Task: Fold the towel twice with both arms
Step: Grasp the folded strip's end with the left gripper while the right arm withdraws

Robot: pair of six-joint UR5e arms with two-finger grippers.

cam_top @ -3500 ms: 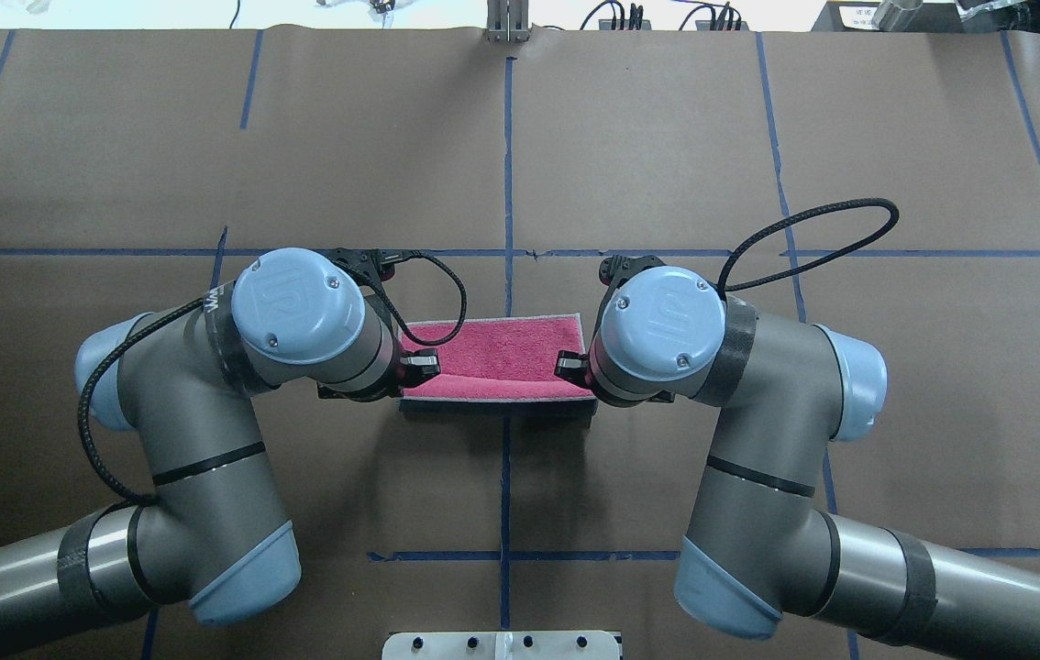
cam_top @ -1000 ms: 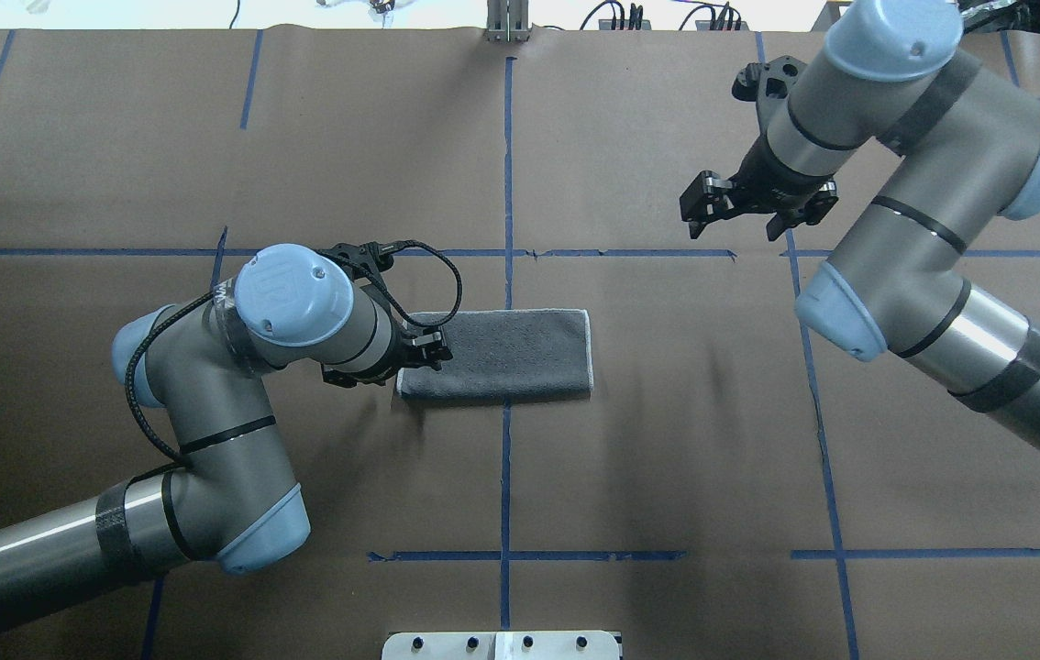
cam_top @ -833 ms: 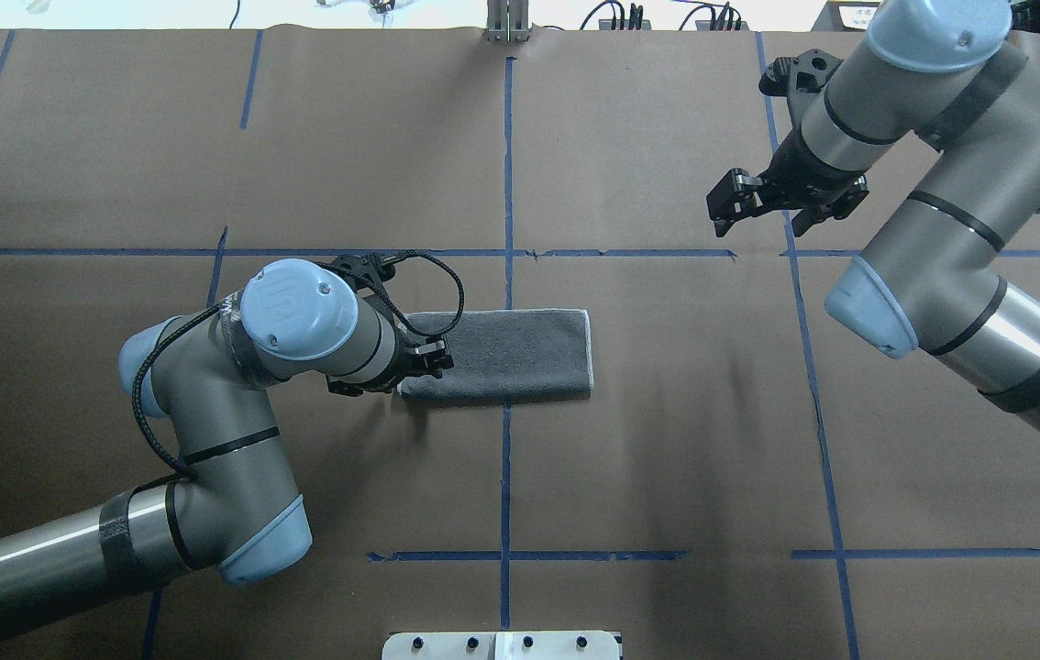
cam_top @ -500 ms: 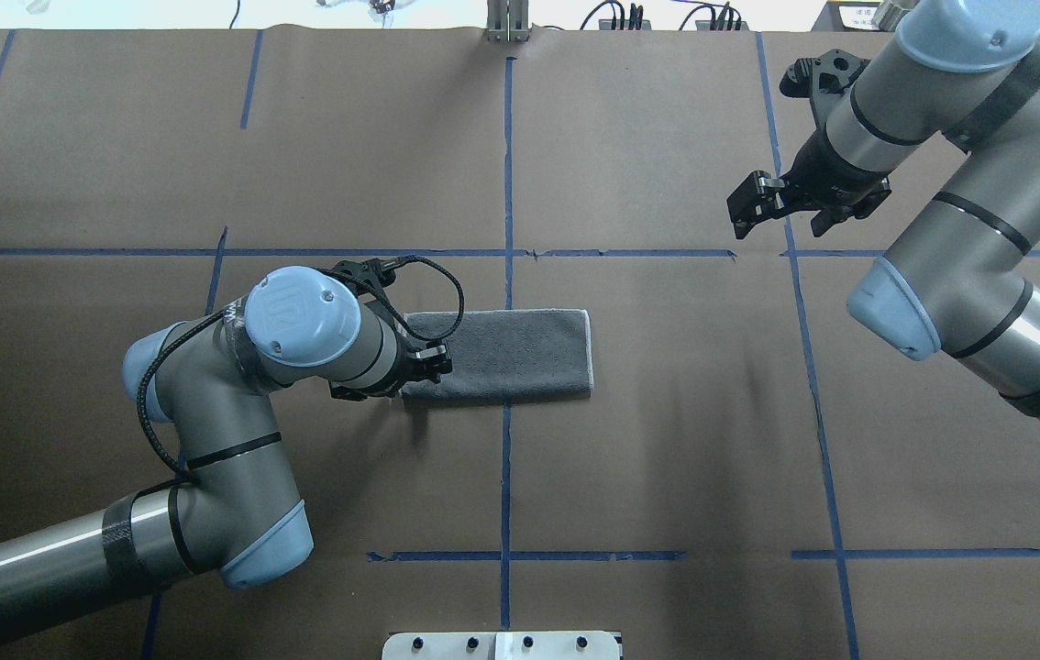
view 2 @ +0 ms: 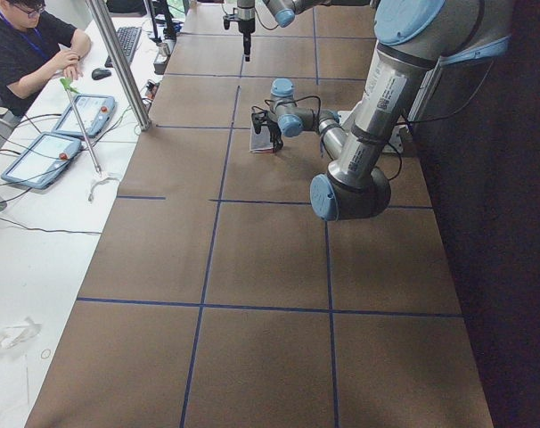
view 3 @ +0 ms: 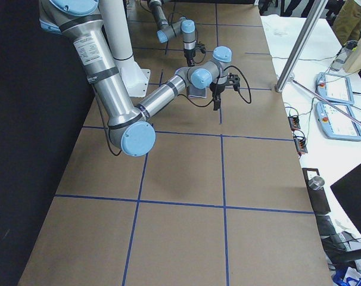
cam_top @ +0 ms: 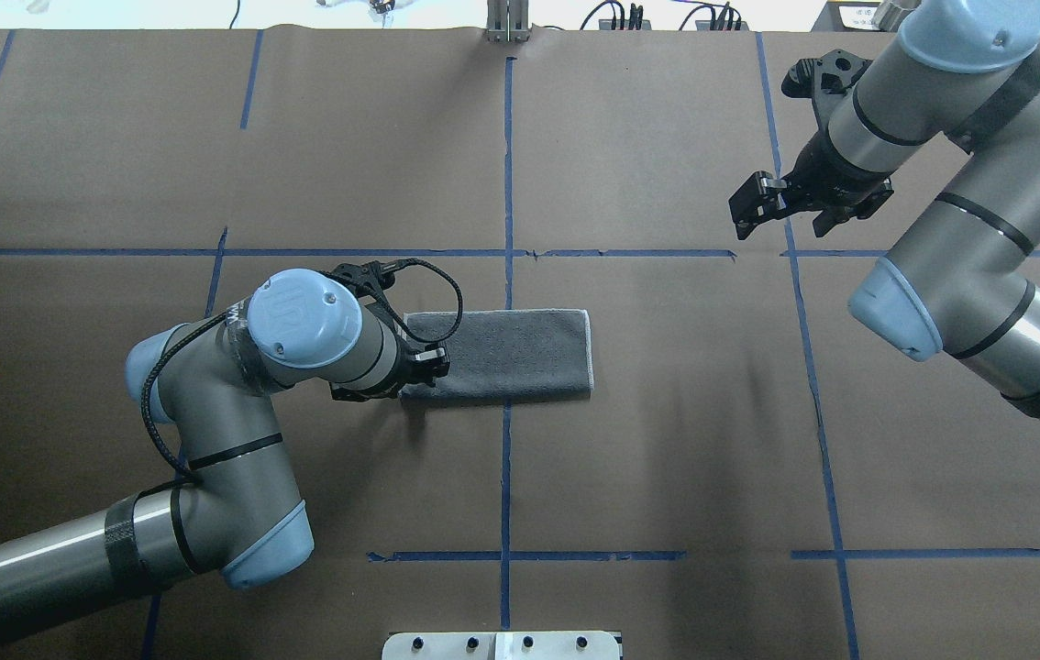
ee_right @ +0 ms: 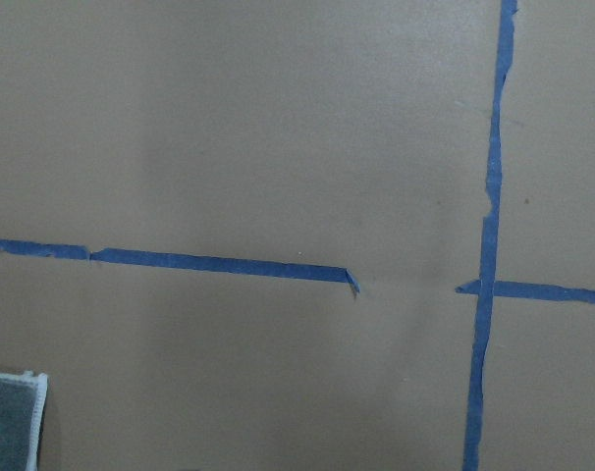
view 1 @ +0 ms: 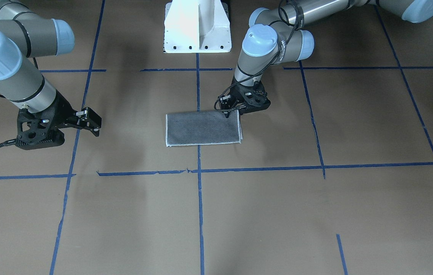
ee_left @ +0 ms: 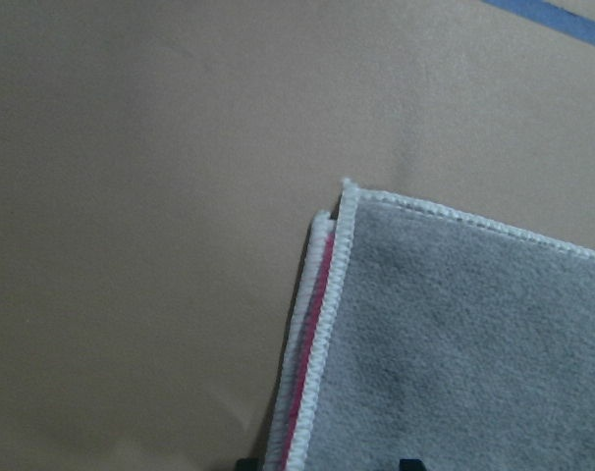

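Observation:
The towel (cam_top: 511, 353) lies flat mid-table, folded into a long rectangle with the dark grey face up and a whitish stitched edge. A thin pink strip shows between its layers in the left wrist view (ee_left: 455, 343). My left gripper (cam_top: 433, 362) is low at the towel's left end, at its near corner, also seen in the front-facing view (view 1: 227, 111). Its fingertips stand apart on either side of the towel's edge, so it is open. My right gripper (cam_top: 781, 215) is open, empty and raised, far to the right of the towel (view 1: 201, 128).
Blue tape lines (cam_top: 506, 183) grid the brown table cover. The white pedestal base (view 1: 197, 26) stands at the robot's side of the table. A side table with tablets, a metal pole (view 2: 118, 62) and a seated operator (view 2: 25, 49) lies beyond the far edge.
The towel went from pink face up to grey face up. My right arm left the towel's end and swung up and away to the right. My left gripper shifted slightly toward the near corner.

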